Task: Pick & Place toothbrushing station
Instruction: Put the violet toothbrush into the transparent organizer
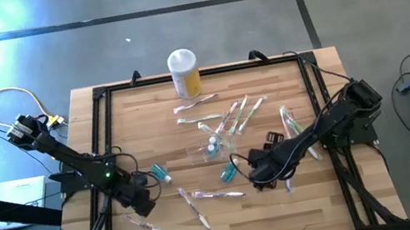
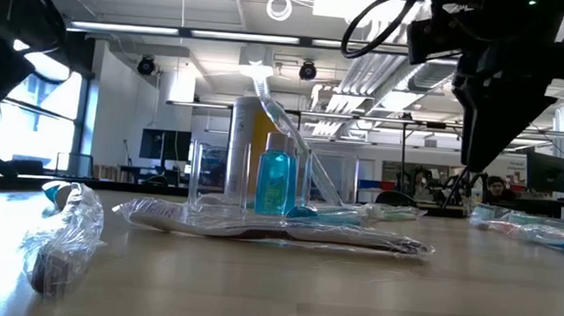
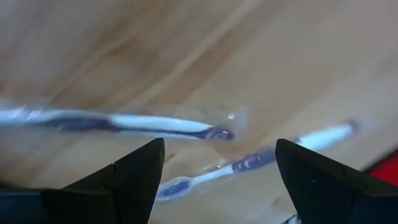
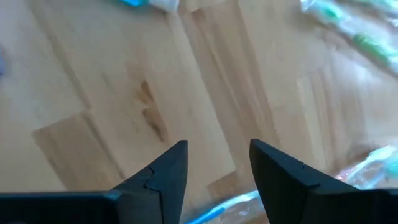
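The toothbrushing station [image 1: 204,150] is a small clear container standing on the wood near the table's middle. A small blue bottle [image 2: 275,182] stands in it and a toothbrush [image 2: 285,139] leans in it. My left gripper [image 1: 149,205] is open and empty, low over the near left of the table, above two wrapped toothbrushes [image 3: 155,124]. My right gripper [image 1: 257,178] is open and empty, low over the wood to the near right of the container. In its wrist view [image 4: 217,146] bare wood shows between the fingers.
A yellow jar with a white lid [image 1: 183,72] stands at the far edge. Several wrapped toothbrushes [image 1: 234,114] lie scattered around the container, two teal tubes [image 1: 161,172] lie near it, and a wrapped brush [image 2: 277,231] lies in front of it. A black frame [image 1: 101,150] borders the table.
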Controlling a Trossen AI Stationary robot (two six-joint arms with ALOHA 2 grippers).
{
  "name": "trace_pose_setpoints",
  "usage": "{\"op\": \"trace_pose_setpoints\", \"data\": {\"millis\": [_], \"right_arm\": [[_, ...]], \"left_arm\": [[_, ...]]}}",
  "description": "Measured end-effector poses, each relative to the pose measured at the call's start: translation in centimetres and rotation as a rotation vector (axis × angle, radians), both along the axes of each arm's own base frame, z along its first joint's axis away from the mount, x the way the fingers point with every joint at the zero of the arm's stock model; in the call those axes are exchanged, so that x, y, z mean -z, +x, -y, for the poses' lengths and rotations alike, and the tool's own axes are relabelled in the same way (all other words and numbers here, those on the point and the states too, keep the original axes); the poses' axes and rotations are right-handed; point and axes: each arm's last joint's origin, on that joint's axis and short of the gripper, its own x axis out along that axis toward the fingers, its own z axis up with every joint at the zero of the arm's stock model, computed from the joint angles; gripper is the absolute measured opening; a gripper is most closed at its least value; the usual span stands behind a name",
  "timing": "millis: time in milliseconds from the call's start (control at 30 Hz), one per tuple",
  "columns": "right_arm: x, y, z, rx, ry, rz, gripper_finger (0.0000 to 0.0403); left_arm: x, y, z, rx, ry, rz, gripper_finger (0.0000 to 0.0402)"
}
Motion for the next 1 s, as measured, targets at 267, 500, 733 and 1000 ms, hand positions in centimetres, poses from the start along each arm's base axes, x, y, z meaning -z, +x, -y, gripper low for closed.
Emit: {"op": "trace_pose_setpoints", "data": {"millis": [267,500,733,1000], "right_arm": [[0.0,0.2,0.0,-0.022,-0.019,0.018,0.0165],[0.0,0.2,-0.2,-0.027,-0.015,0.028,0.0165],[0.0,0.2,-0.5,-0.037,-0.018,0.039,0.0165],[-0.1,0.4,-0.6,-0.038,-0.018,0.064,0.0165]], "left_arm": [[0.2,-0.8,-0.4,-0.200,0.004,-0.172,0.0299],[0.6,-2.5,-1.8,-0.402,0.181,-0.363,0.0299],[0.6,-2.3,-1.9,-0.414,0.209,-0.309,0.0299],[2.4,-2.7,-2.2,-0.416,0.204,-0.300,0.0299]]}}
